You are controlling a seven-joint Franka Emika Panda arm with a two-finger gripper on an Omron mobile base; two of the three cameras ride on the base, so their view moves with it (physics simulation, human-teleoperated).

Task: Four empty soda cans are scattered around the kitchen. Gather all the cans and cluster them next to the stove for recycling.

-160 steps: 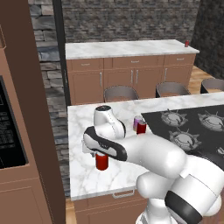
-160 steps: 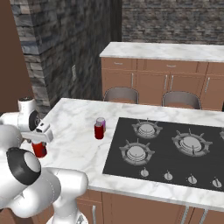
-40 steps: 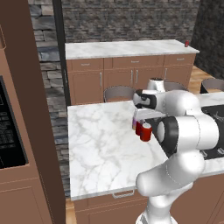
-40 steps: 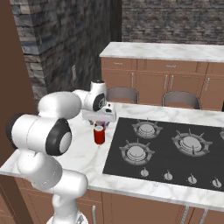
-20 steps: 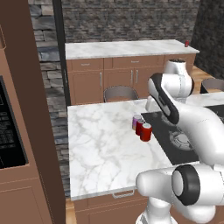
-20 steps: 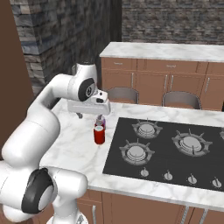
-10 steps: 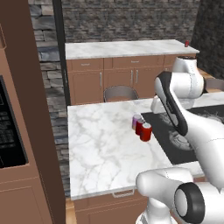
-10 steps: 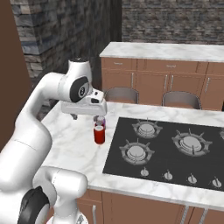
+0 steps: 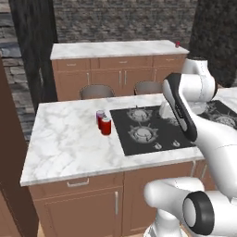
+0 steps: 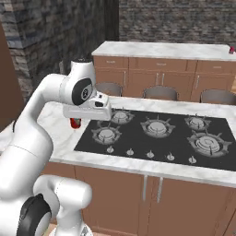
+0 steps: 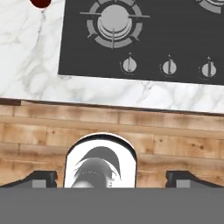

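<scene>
Three soda cans (image 9: 106, 125), two red ones and a purple-pink one behind them, stood on the marble counter (image 9: 69, 139) just beside the stove (image 9: 152, 129). The base had driven since a moment before, and the gripper (image 11: 111, 178), fingers spread and empty, had lifted away. Another red can (image 9: 177, 44) waited on the far counter (image 9: 115, 48), probably next.

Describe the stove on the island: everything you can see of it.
The stove is a flat black glass cooktop set flush into the white marble island counter. It carries several round grey burners under grey grates, and a row of small round knobs runs along its front edge, plain in the hand view. Nothing stands on the burners that show. Three soda cans, the front two red, stand upright on the marble just off its left edge, close beside it but not on the glass.
</scene>
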